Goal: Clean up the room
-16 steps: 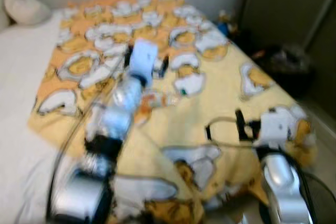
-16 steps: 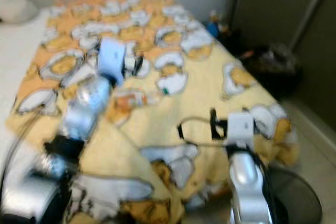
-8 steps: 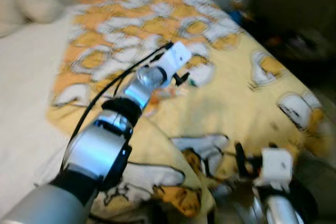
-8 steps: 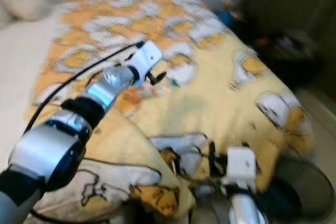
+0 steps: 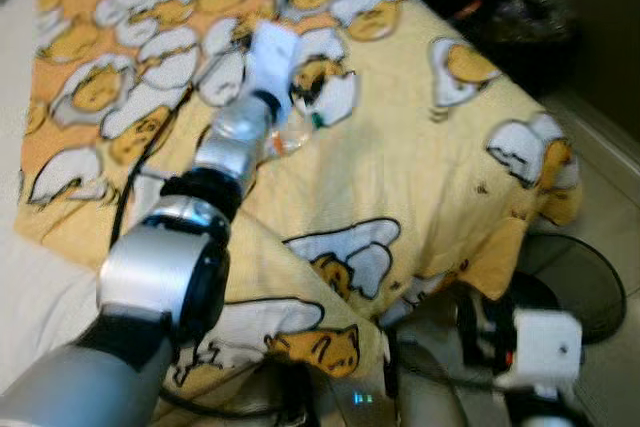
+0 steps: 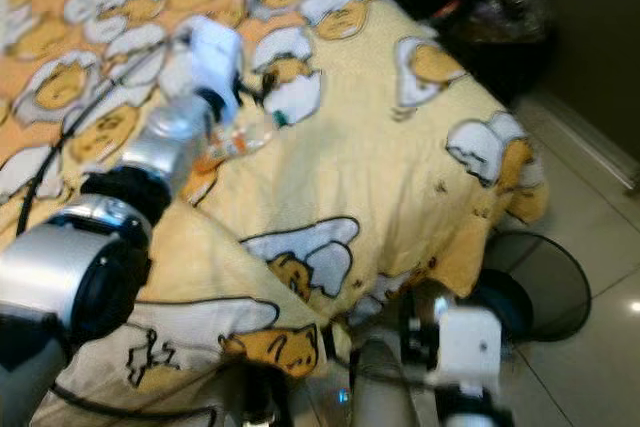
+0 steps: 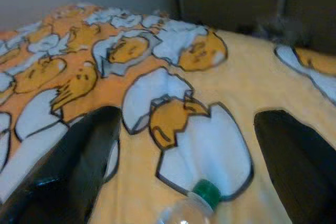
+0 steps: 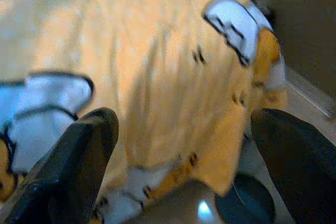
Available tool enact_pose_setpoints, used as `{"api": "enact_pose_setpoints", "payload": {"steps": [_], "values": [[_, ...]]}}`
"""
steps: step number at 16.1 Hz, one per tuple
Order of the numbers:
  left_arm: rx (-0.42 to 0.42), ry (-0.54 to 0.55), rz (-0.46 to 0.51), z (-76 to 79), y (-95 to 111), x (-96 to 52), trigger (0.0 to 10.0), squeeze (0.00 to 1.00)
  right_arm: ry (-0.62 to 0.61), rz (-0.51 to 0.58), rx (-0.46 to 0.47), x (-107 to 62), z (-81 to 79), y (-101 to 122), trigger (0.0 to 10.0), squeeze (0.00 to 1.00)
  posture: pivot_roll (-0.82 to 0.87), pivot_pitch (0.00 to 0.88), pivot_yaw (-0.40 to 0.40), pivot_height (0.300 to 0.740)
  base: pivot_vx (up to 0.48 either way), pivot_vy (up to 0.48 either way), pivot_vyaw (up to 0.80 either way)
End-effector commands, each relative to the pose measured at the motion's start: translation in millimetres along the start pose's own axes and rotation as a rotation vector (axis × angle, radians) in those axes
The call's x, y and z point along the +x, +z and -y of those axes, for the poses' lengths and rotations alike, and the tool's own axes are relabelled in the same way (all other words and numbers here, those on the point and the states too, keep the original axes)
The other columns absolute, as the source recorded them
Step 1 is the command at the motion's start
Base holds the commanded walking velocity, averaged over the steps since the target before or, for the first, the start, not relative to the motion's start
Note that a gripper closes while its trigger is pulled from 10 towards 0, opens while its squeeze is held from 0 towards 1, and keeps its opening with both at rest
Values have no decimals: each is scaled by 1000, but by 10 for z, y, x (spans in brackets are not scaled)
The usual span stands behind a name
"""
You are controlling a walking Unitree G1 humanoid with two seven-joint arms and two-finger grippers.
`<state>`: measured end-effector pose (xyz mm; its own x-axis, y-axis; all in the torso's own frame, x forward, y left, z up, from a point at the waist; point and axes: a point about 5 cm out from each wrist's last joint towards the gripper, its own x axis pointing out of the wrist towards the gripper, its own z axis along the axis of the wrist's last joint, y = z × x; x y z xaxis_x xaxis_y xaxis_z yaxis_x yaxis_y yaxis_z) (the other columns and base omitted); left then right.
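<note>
Left tool [image 7: 184, 145] is stretched out over the bed, fingers [image 7: 68, 166] spread wide, nothing between them. A clear plastic bottle [image 7: 186, 208] with a green cap [image 7: 205, 191] lies on the blanket just under and between the two fingers, cap pointing away from the wrist; fingers not touching it as far as the wrist view shows. In the head views the same bottle [image 5: 290, 134] lies on its side next to the white wrist housing of the left arm [image 5: 232, 137], on a white egg-shell print.

Right tool [image 8: 184, 161] hangs low off the foot corner of the bed, fingers [image 8: 73, 166] also spread wide and holding nothing. Its wrist view looks at the blanket edge draping down toward the floor. In the head views its white wrist block [image 5: 545, 347] sits low at the right, beside the hanging blanket corner.

The blanket [image 5: 400, 167] is yellow and orange with a repeating cartoon egg pattern, covering most of the bed; one fold is bunched up near the robot. White sheet [image 5: 40, 277] shows on the robot's left side of the bed. A round dark mesh wastebasket stands on the tiled floor [image 6: 590, 347] by the bed's corner. A dark bin with a crumpled bag [image 5: 525, 22] stands past the far right corner, blurred.
</note>
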<state>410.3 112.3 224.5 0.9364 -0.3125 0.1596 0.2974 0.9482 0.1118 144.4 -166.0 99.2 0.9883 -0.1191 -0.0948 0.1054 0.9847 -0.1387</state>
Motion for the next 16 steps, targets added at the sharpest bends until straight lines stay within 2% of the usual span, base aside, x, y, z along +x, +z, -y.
{"api": "enact_pose_setpoints", "payload": {"steps": [1, 2, 3, 5, 6, 7, 8, 9, 10, 11, 13, 14, 16], "values": [[-81, 11, 102, -70, -23, -193, 10000, 0, 0, 16, 9, 65, 32, 63, 10000, 0, -334, 208, 137, 697, 0, 0, 0], [-67, 42, 111, -83, -82, -396, 10000, 0, 10, 38, 20, 163, 29, 95, 10000, 0, -299, 190, 129, 697, 0, 0, 0], [-61, 94, 91, -22, -173, -646, 10000, 0, 32, 54, 19, 324, 10, 103, 10000, 0, -249, 153, 112, 697, 0, 0, 444], [-106, 199, 21, 77, -432, -1083, 10000, 0, 62, 92, 33, 597, -39, 158, 10000, 0, -186, 82, 79, 697, 0, 0, 762], [-107, 211, 4, 114, -494, -1166, 10000, 0, 66, 103, 35, 653, -45, 173, 10000, 0, -179, 71, 74, 697, 0, 0, 750], [-102, 230, -36, 205, -607, -1293, 10000, 0, 72, 116, 46, 789, -54, 207, 10000, 0, -153, 36, 57, 697, 0, 0, 731], [-111, 244, -59, 326, -639, -1345, 10000, 0, 85, 128, 66, 946, -65, 250, 10000, 0, -114, 0, 35, 697, 0, 0, 688], [-90, 255, -70, 373, -595, -1323, 10000, 0, 93, 128, 79, 1068, -78, 265, 10000, 51, -104, 0, 32, 697, 0, 0, 656], [-67, 264, -65, 359, -540, -1237, 10000, 0, 100, 128, 82, 1182, -91, 278, 10000, 71, -90, 0, 28, 697, 0, 0, 650], [-39, 284, -47, 295, -475, -1164, 10000, 0, 110, 144, 78, 1304, -123, 317, 10000, 39, -85, 0, 26, 697, 0, 0, 531], [-32, 280, -55, 291, -492, -1168, 10000, 0, 108, 146, 89, 1363, -142, 322, 10000, 12, -93, 0, 27, 697, 0, 0, 0], [-23, 244, -53, 388, -479, -1168, 10000, 0, 115, 155, 82, 1369, -158, 332, 10000, 12, -106, 0, 33, 697, 0, 0, 0], [-44, 234, -49, 433, -453, -1128, 10000, 0, 114, 157, 80, 1405, -140, 308, 10000, 4, -123, 0, 41, 697, 240, 0, 0]]}}
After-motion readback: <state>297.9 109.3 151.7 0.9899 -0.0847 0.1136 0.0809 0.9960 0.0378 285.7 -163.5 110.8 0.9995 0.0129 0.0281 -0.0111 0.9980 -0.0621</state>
